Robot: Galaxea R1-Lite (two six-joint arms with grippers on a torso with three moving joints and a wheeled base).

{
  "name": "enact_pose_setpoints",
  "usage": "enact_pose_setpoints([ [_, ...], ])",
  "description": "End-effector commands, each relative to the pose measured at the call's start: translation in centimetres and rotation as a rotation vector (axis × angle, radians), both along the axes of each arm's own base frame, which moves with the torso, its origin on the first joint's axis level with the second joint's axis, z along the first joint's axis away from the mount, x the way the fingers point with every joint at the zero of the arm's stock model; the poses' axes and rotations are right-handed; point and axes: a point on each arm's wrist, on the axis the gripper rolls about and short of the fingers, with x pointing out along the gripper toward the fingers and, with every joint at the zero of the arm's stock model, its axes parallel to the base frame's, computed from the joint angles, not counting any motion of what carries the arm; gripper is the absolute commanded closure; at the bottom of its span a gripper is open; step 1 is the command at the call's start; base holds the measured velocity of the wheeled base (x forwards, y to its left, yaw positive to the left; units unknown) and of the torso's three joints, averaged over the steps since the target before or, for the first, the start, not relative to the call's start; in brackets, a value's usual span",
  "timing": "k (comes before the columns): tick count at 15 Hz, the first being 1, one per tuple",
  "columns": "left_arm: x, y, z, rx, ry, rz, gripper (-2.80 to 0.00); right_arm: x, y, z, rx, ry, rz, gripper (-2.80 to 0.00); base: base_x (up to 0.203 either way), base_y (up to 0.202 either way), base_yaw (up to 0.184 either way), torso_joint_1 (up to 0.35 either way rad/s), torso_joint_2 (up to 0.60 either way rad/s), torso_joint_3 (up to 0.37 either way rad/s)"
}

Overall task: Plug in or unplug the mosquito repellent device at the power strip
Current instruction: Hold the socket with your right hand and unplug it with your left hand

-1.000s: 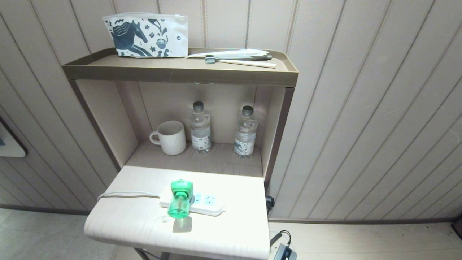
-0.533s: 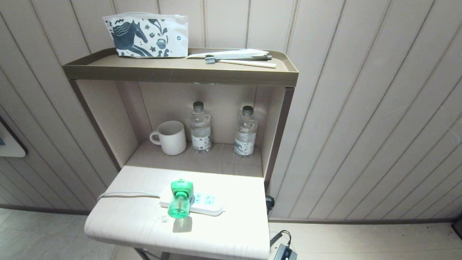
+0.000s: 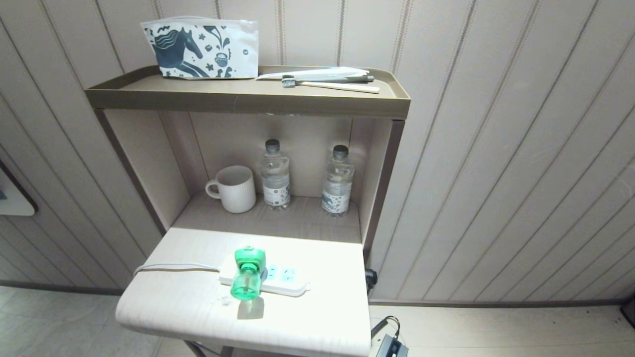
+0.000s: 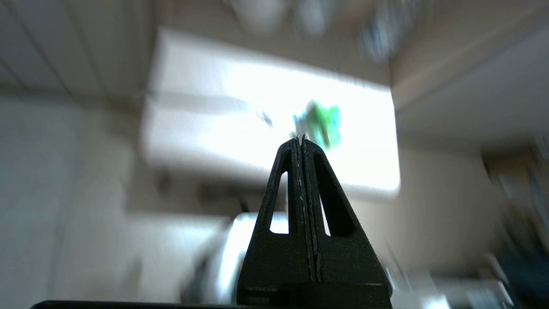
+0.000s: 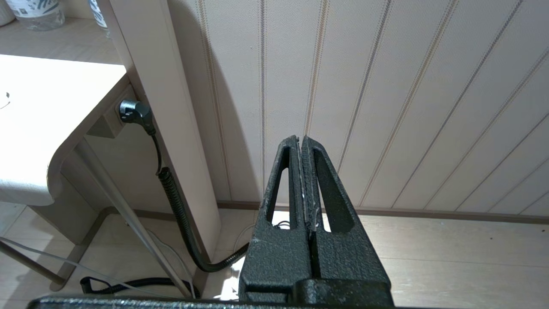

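Observation:
The green mosquito repellent device (image 3: 247,275) sits plugged into the left end of the white power strip (image 3: 278,278) on the pale tabletop (image 3: 188,302), its translucent bottle pointing toward the front edge. In the left wrist view the device (image 4: 324,124) shows as a green blur beyond my left gripper (image 4: 301,138), which is shut and empty, well short of the table. My right gripper (image 5: 299,139) is shut and empty too, off the table's right side, facing the panelled wall. Neither gripper appears in the head view.
The strip's white cord (image 3: 173,267) runs off the table's left edge. A white mug (image 3: 234,189) and two clear water bottles (image 3: 275,174) (image 3: 338,181) stand in the niche behind. A pouch (image 3: 201,47) and toothbrush (image 3: 330,85) lie on the top shelf. A black plug and corrugated cable (image 5: 141,118) hang beside the table.

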Motion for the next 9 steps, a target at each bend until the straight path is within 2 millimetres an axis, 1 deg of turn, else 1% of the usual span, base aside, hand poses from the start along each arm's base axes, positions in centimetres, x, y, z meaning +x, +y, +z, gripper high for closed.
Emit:
enact_pose_setpoints([
  [1,4.0,-2.5,-1.5,0.031,0.332,-0.148,0.0,0.0,0.0,0.0,0.0,0.001,0.0,0.0,0.0,0.0,0.0,0.0,0.0,0.0],
  [3,6.8,-5.9,-3.7,0.062,0.527,-0.247,0.0,0.0,0.0,0.0,0.0,0.001,0.0,0.0,0.0,0.0,0.0,0.0,0.0,0.0],
  [5,8.9,-9.1,-5.7,0.089,0.652,-0.281,0.0,0.0,0.0,0.0,0.0,0.001,0.0,0.0,0.0,0.0,0.0,0.0,0.0,0.0],
  [7,11.1,-12.4,-7.8,0.127,0.736,-0.289,0.0,0.0,0.0,0.0,0.0,0.001,-0.001,0.0,0.0,0.0,0.0,0.0,0.0,0.0],
  [9,13.0,-14.9,-9.1,0.179,0.748,-0.248,0.0,0.0,0.0,0.0,0.0,0.001,-0.001,0.0,0.0,0.0,0.0,0.0,0.0,0.0],
])
